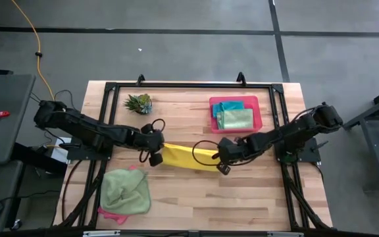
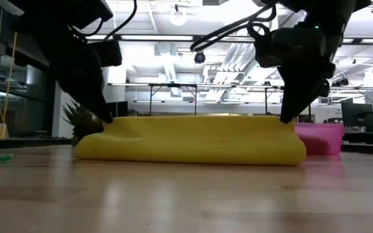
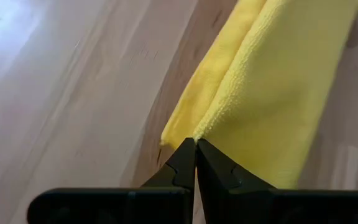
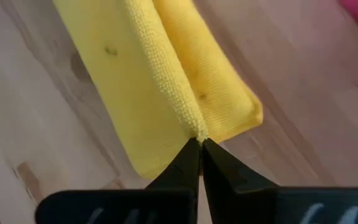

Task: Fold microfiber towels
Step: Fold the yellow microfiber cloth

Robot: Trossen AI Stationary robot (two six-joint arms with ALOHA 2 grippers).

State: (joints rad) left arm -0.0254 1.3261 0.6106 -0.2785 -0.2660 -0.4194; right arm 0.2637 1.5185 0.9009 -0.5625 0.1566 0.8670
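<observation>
A yellow towel [image 1: 186,157], folded into a long band, lies across the middle of the table. My left gripper [image 1: 155,157] is shut on its left end and my right gripper [image 1: 221,159] on its right end. In the low view the band [image 2: 193,139] rests on the wood, and its top edge runs straight between the two grippers. A light green towel [image 1: 125,191] lies crumpled on a pink one [image 1: 110,214] near the table's front left. My left gripper pinches the towel's upper edge at its left end [image 3: 201,129] between its two fingertips. The fingers slant down from the table's left. The band's underside rests on the table. My right gripper pinches the raised hem ridge at the towel's right end [image 4: 194,127] between its fingertips. Its fingers slant down from the right. The edge between the two grippers runs straight and level, and the rest lies on the wood.
A pink tray [image 1: 258,118] at the back right holds a folded teal towel [image 1: 227,105] and a light green one [image 1: 235,120]. A small spiky plant [image 1: 139,103] stands at the back left. Bare wood lies in front of the yellow towel.
</observation>
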